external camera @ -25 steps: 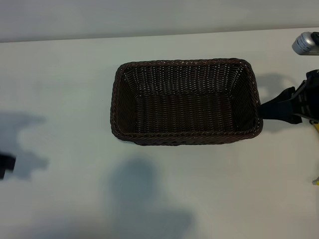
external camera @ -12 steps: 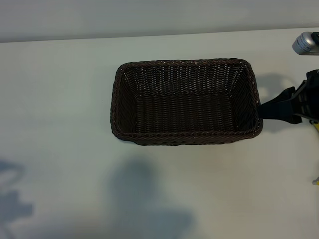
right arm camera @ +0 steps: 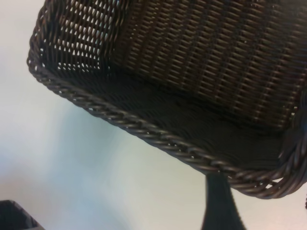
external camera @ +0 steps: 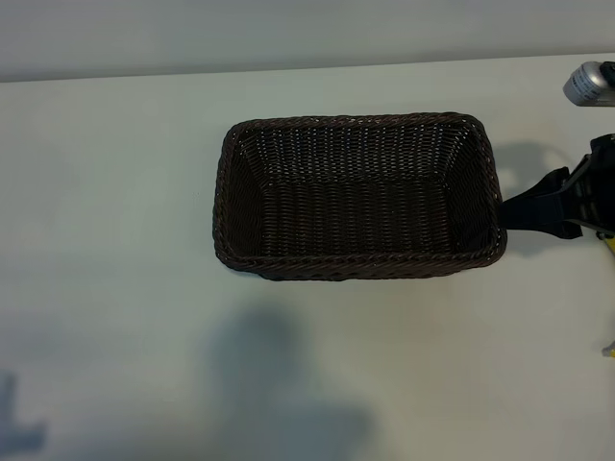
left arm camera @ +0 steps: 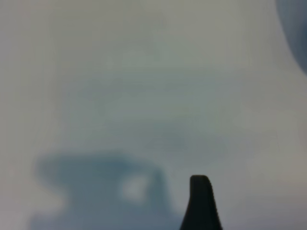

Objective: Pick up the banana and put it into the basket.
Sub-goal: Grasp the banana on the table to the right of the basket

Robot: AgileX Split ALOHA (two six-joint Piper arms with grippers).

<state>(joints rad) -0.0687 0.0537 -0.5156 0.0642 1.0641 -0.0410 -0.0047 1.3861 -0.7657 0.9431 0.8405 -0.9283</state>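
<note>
Risk of shoving wicker basket (external camera: 357,267): right gripper (external camera: 509,213), spread, hard against its end rim. Left gripper (left arm camera: 201,206) spread, empty; banana just in sight at the right edge.

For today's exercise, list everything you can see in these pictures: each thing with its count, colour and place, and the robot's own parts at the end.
basket: one, dark brown wicker, middle of the table, nothing inside.
table: one, white, under everything.
banana: one, yellow, partly in view at the right edge of the exterior view.
grey cylinder: one, silver-grey, at the right edge of the exterior view, cut off by the frame.
right gripper: one, black, at the basket's right end; one finger stands just outside the rim.
left gripper: out of the exterior view; one black fingertip shows above the bare table in the left wrist view.
</note>
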